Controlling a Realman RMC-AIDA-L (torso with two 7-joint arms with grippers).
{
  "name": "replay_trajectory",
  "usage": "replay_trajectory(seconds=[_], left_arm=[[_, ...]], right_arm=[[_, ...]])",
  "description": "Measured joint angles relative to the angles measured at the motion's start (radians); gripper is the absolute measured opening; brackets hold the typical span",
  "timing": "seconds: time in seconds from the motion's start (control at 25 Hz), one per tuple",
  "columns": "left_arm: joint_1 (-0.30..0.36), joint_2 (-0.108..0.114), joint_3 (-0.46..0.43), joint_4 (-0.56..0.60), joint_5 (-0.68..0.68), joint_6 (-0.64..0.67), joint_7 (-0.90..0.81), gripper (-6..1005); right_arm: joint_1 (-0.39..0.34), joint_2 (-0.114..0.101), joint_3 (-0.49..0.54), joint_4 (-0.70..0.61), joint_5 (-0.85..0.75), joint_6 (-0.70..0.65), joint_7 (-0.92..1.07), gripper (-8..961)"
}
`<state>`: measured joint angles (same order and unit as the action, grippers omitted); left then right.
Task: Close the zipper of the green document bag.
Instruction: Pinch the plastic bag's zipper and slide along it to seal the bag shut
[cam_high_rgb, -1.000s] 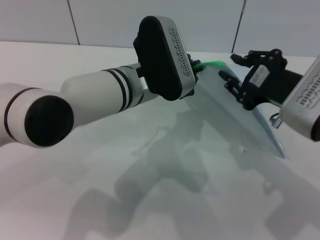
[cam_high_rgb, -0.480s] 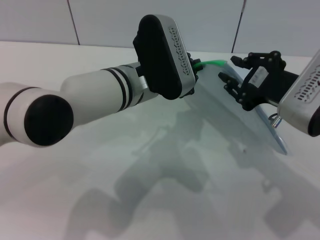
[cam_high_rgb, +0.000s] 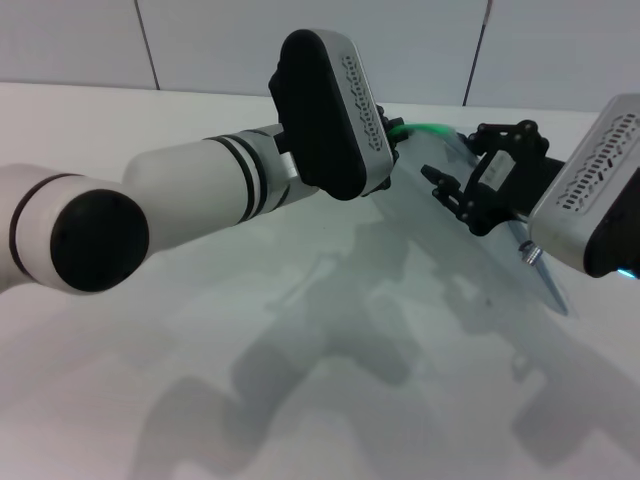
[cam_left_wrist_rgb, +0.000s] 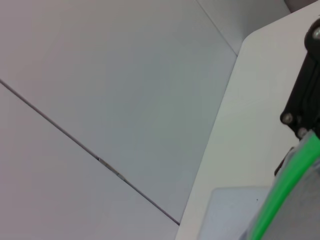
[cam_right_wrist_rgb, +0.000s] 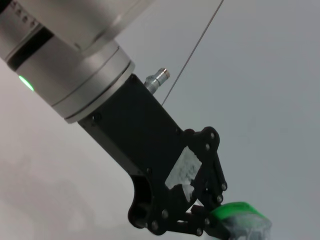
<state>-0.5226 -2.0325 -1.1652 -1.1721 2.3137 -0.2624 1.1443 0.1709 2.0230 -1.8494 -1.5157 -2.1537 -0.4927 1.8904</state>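
Observation:
The green document bag (cam_high_rgb: 480, 255) is a translucent pale sheet held tilted above the table. Its zipper (cam_high_rgb: 428, 127) shows as a bright green strip along the upper edge, and again in the left wrist view as the zipper (cam_left_wrist_rgb: 286, 194). I cannot make out the slider. My left gripper (cam_high_rgb: 392, 135) is mostly hidden behind its black wrist housing in the head view. The right wrist view shows the left gripper (cam_right_wrist_rgb: 222, 226) shut on the bag's green end (cam_right_wrist_rgb: 240, 214). My right gripper (cam_high_rgb: 453, 152) stands open at the bag's upper edge, close to the right of the left gripper.
The white table (cam_high_rgb: 200, 330) runs back to a grey panelled wall (cam_high_rgb: 420, 40). My left forearm (cam_high_rgb: 190, 200) crosses the front of the head view, and the right arm's housing (cam_high_rgb: 595, 190) fills the right side.
My right gripper has moved left along the bag's upper edge toward the left gripper. The left arm and the held green end have stayed put.

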Motion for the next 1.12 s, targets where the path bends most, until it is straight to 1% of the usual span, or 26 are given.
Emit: replay_trajectory(seconds=[0.08, 0.52, 0.64, 1.04, 1.12], left_arm=[[0.0, 0.0, 0.001, 0.0, 0.001, 0.0, 0.0, 68], [0.0, 0.0, 0.003, 0.002, 0.0, 0.0, 0.0, 69], [-0.001, 0.0, 0.003, 0.002, 0.0, 0.0, 0.0, 68], [-0.002, 0.0, 0.001, 0.004, 0.003, 0.0, 0.0, 68], [-0.002, 0.0, 0.001, 0.007, 0.005, 0.0, 0.0, 69]], right_arm=[[0.005, 0.0, 0.0, 0.007, 0.0, 0.001, 0.0, 382], [0.031, 0.0, 0.019, 0.045, -0.002, 0.006, 0.055, 309], [0.04, 0.0, 0.032, 0.052, -0.006, 0.005, 0.08, 120], [0.042, -0.001, 0.038, 0.034, -0.014, -0.006, 0.091, 47], [0.037, -0.001, 0.036, 0.018, -0.014, -0.007, 0.091, 51]])
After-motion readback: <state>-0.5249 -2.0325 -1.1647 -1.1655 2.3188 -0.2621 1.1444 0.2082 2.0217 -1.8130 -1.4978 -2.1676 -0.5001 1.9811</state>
